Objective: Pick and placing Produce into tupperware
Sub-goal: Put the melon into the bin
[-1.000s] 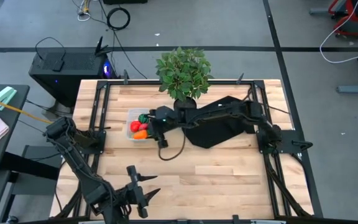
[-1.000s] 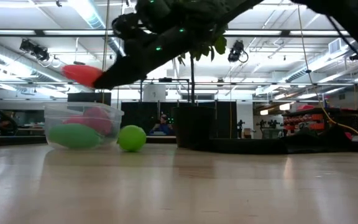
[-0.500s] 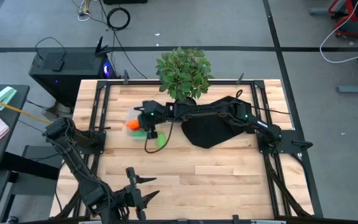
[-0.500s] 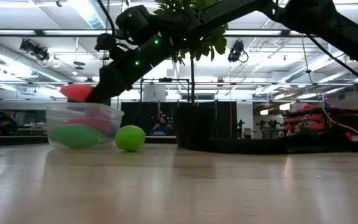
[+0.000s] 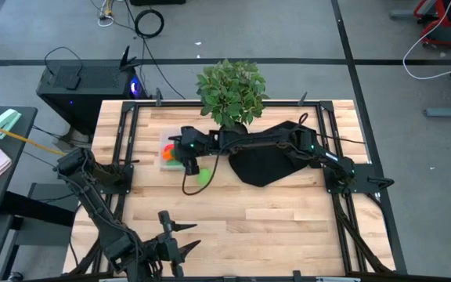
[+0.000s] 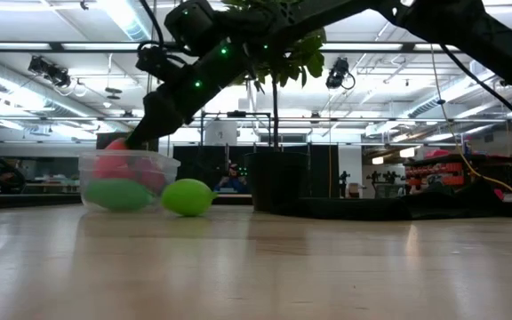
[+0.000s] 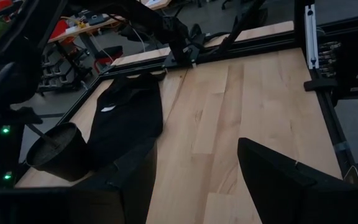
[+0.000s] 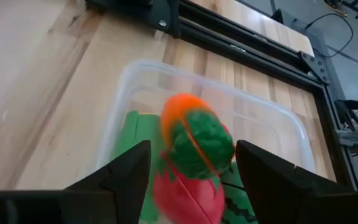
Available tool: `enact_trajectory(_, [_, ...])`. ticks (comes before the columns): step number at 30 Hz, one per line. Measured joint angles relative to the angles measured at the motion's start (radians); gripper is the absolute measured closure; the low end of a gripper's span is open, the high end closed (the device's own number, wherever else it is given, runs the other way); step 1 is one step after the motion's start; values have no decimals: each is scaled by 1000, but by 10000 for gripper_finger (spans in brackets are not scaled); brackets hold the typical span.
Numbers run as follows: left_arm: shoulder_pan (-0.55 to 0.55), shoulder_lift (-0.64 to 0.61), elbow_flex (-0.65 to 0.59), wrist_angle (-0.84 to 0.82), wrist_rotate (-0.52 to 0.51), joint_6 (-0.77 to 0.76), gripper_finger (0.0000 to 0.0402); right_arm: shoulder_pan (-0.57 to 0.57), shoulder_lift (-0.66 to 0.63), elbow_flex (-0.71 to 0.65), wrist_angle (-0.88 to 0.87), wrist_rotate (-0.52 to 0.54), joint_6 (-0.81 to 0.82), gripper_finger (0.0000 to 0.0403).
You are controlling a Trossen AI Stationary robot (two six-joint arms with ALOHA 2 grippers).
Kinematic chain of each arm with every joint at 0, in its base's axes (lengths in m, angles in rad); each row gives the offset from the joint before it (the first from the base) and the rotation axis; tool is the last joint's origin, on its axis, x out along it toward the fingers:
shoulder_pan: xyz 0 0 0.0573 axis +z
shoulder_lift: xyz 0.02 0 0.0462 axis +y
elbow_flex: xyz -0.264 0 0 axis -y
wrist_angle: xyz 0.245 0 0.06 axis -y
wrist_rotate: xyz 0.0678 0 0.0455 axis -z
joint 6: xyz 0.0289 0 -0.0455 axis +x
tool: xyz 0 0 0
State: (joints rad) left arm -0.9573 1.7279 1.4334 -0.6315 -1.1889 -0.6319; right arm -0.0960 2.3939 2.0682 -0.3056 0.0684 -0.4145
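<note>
The clear tupperware (image 5: 163,144) (image 6: 154,169) (image 8: 263,118) stands on the table's left far part. My right gripper (image 5: 182,155) (image 6: 132,142) (image 8: 194,168) reaches over it, open. Its fingers stand on either side of the orange-and-green piece (image 8: 194,137) without holding it. That piece lies on a red piece (image 8: 188,196) among green ones inside the tub. A light green oblong piece (image 5: 203,177) (image 6: 189,197) rests on the table next to the tub. My left gripper (image 5: 175,235) (image 7: 194,180) waits open by the near edge.
A potted plant (image 5: 232,90) stands at the far edge, its pot (image 7: 58,152) beside a black cloth (image 5: 268,164) (image 7: 129,118) under my right arm. Dark metal rails (image 5: 124,149) frame the table. Bare wood (image 5: 272,227) stretches across the near half.
My right gripper has moved a little toward the table's far edge, staying above the tub. The orange-and-green piece it carried above the rim has gone down and now lies in the tub.
</note>
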Motion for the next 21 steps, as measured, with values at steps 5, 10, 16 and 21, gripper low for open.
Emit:
enact_trajectory(5, [0,0,0,0,0,0,171,24,-1,0,-37,7,0,153])
enact_trajectory(10, [-2,0,0,-1,0,-1,171,63,-35,0,-190,22,2,156])
enact_trajectory(16, [-6,0,0,-3,0,-2,171,115,-99,0,-392,25,30,158])
enact_trajectory(21, [-6,0,0,-1,-1,-3,171,171,-173,0,-533,12,100,160])
